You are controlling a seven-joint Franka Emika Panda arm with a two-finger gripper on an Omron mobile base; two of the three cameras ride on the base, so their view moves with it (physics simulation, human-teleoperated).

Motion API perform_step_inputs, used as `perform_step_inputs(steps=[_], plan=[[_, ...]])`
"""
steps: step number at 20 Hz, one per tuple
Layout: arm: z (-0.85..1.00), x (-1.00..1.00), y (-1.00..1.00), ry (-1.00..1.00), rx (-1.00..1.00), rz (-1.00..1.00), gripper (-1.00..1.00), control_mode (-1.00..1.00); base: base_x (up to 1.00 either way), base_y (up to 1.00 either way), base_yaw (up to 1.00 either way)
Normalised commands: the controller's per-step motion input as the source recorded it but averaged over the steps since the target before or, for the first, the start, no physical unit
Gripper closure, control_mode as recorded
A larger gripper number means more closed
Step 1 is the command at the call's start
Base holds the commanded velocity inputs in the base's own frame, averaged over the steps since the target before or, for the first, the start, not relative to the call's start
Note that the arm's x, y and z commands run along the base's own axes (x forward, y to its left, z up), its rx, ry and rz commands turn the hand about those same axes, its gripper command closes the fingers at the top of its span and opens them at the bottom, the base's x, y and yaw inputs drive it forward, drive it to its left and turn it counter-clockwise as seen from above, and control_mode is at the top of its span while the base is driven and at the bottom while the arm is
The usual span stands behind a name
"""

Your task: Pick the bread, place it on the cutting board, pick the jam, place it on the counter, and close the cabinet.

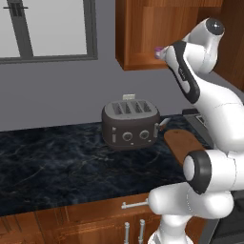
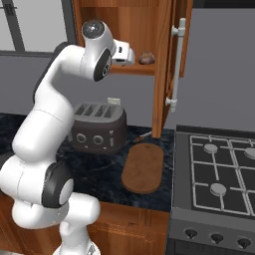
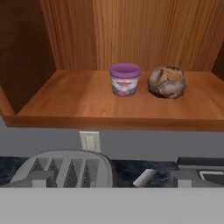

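We find the small round, lumpy tan-brown bread roll (image 3: 166, 82) sitting on the lowest shelf (image 3: 109, 103) of the reddish-brown wooden wall cabinet (image 2: 149, 40), toward the shelf's rear. Just beside it, apart by a narrow gap, stands the tiny squat pale jam jar with a purple lid (image 3: 124, 79), upright. From the right base view the roll (image 2: 146, 58) shows at the shelf's edge near the open panelled cabinet door (image 2: 168, 69), which swings outward with its long grey metal bar handle (image 2: 177, 64) facing us.

The robot's gripper (image 2: 127, 54) is raised to shelf height, at the front of the cabinet opening, apart from both items. Its fingers are spread; the tips show far apart at the bottom edge of the hand view.

Below the cabinet, the flat oval reddish-brown wooden cutting board (image 2: 143, 168) lies bare on the dark black-blue veined stone counter (image 1: 57, 157), handle end toward the wall. A dark grey four-slot toaster (image 2: 97, 128) stands just beside it on the counter. A black gas stove (image 2: 216, 169) adjoins the counter on the board's other side. A white wall outlet (image 3: 89, 141) sits behind the toaster.
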Motion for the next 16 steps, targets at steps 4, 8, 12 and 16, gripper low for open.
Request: perform_step_inputs(steps=[4,8,12,16], plan=[[0.0,0.29,0.0,0.0,0.0,0.0,-1.0,-1.0,0.0,0.0,0.0],[0.0,0.3,0.0,0.0,0.0,0.0,-1.0,-1.0,0.0,0.0,0.0],[0.0,0.27,0.0,0.0,0.0,0.0,-1.0,-1.0,0.0,0.0,0.0],[0.0,0.27,0.0,0.0,0.0,0.0,-1.0,-1.0,0.0,0.0,0.0]])
